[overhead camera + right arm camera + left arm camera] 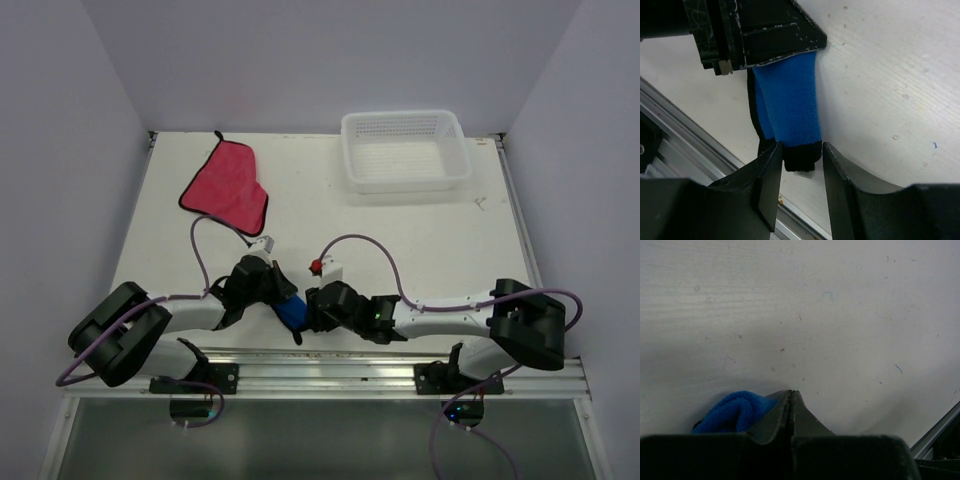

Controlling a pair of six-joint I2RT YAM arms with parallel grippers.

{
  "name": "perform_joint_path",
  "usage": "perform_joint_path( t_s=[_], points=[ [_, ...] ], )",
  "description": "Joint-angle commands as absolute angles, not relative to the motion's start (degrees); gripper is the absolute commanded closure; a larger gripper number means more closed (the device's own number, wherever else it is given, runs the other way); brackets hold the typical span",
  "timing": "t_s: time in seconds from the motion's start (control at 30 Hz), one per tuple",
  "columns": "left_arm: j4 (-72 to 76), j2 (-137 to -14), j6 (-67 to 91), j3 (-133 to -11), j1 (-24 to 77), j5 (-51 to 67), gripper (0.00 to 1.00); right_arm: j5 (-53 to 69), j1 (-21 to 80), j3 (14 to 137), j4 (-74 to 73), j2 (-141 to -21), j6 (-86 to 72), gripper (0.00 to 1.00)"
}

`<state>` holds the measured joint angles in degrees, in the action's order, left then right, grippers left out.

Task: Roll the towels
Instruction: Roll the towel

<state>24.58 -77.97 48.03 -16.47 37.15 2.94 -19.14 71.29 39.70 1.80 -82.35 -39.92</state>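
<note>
Our right gripper (799, 150) is the closest thing, and its fingers (767, 175) stand about half open. The dark end of the blue towel (790, 105) sits between them. They are right beside the cloth on both sides, but they do not look like they are squeezing it.

The blue towel is a long, thin bundle on the table (880, 75), near the front edge, between our two grippers. We cannot tell if it is a tight roll or only a fold. Its far end goes under our left gripper (791, 395). That one is shut tight. It sits on the towel, but we cannot tell if any cloth is pinched inside.

We think a few things could go wrong. If the right fingers close on only the dark edge, they might pull one layer out and the bundle would fall open. If the left gripper lifts too soon, the cloth could spring loose. The two grippers are very near each other, so they could bump. The metal rail (685, 130) is just beside the towel, so a push that way could catch the towel on it.

Far back on the table, the pink towel (225, 185) lies flat, not yet rolled. A white mesh basket (350, 150) sits well apart from it.
</note>
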Motion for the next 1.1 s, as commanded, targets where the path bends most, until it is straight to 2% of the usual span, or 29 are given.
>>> perform_joint_path(
  t_s=[0.0,0.2,0.33,0.43,0.5,0.57,0.63,0.73,0.77,0.87,0.97,1.07],
  points=[
    [17.5,-78.8,46.8,-14.4,37.1,0.3,1.00,-14.0,71.0,38.1,8.2,-84.1,-42.4,0.59],
    [17.3,-78.7,47.2,-14.3,37.1,0.3,1.00,-12.6,71.0,38.2,9.8,-88.1,-43.2,0.60],
    [17.3,-78.3,47.5,-13.9,37.0,0.2,1.00,-14.6,71.1,39.3,8.6,-90.9,-42.5,0.67],
    [17.9,-78.2,48.1,-13.4,37.1,0.3,1.00,-16.8,71.4,40.4,6.2,-92.0,-41.3,0.77],
    [18.2,-78.1,48.4,-13.2,37.1,0.3,1.00,-20.8,72.2,41.1,4.8,-92.1,-40.3,0.91],
    [17.8,-78.1,48.1,-13.4,37.1,0.3,1.00,-23.7,73.0,42.4,2.1,-92.3,-38.6,1.00],
    [16.4,-77.3,47.1,-14.7,37.1,0.3,1.00,-28.0,74.4,43.8,-1.3,-92.6,-36.9,1.00],
    [12.2,-75.2,45.8,-17.5,37.0,-2.5,0.92,-32.3,75.3,45.5,-4.7,-93.7,-35.8,1.00],
    [11.3,-73.6,44.8,-18.3,37.0,-3.7,0.84,-32.9,75.4,45.6,-5.9,-93.9,-35.8,1.00],
    [7.0,-70.9,43.2,-22.3,36.9,-5.9,0.73,-33.9,75.6,45.4,-6.9,-93.9,-35.9,1.00],
    [3.7,-69.3,41.8,-25.9,36.7,-7.2,0.66,-35.3,75.8,45.5,-8.2,-93.5,-35.7,1.00],
    [1.7,-68.6,41.0,-28.2,36.7,-8.0,0.64,-37.7,76.5,46.8,-10.4,-93.7,-34.2,1.00]
  ],
)
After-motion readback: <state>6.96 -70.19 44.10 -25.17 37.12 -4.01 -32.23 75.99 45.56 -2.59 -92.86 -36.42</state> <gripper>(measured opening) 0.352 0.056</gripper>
